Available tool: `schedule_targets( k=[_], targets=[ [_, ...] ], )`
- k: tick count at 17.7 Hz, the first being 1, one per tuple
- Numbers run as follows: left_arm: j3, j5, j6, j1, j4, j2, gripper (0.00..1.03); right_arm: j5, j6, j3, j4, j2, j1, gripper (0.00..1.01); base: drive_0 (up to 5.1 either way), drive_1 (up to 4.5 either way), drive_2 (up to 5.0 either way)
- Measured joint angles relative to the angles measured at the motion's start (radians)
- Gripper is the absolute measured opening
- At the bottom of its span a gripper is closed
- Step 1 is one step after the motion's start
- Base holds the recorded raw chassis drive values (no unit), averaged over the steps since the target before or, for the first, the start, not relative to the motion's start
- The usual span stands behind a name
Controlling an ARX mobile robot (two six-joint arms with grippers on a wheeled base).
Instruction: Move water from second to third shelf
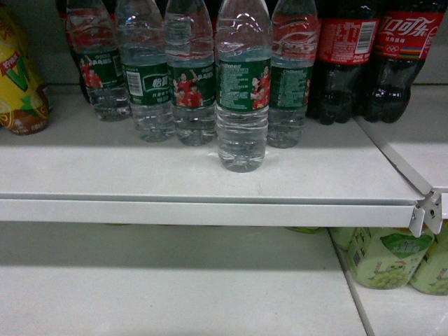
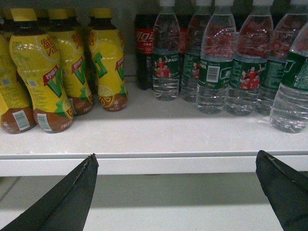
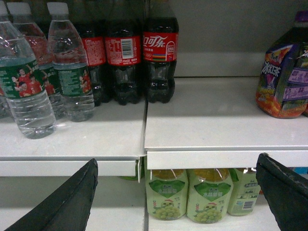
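Note:
Several water bottles with dark green labels stand in a cluster on the upper white shelf (image 1: 210,210). One water bottle (image 1: 242,91) stands forward of the others, nearest the shelf's front edge. It also shows at the right edge of the left wrist view (image 2: 291,86) and at the left of the right wrist view (image 3: 26,86). The left gripper (image 2: 176,155) hangs open in front of the shelf lip, holding nothing. The right gripper (image 3: 178,159) is open too, level with the lip, further right. Neither gripper shows in the head view.
Yellow lemon-tea bottles (image 2: 48,72) crowd the shelf's left end. Dark cola bottles (image 1: 350,56) stand right of the water. A purple drink bottle (image 3: 284,72) sits on the adjoining shelf section. Below lies a bare white shelf (image 1: 175,287), with green grape drinks (image 3: 187,195) at its right.

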Motion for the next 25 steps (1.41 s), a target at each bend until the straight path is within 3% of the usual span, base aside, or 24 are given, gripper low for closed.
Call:
schedule_targets(
  k=[25],
  targets=[
    [0.000,0.000,0.000,0.000,0.000,0.000,0.98,0.000,0.000,0.000,0.000,0.000,0.000,0.98,0.0,0.00,0.0]
  ],
)
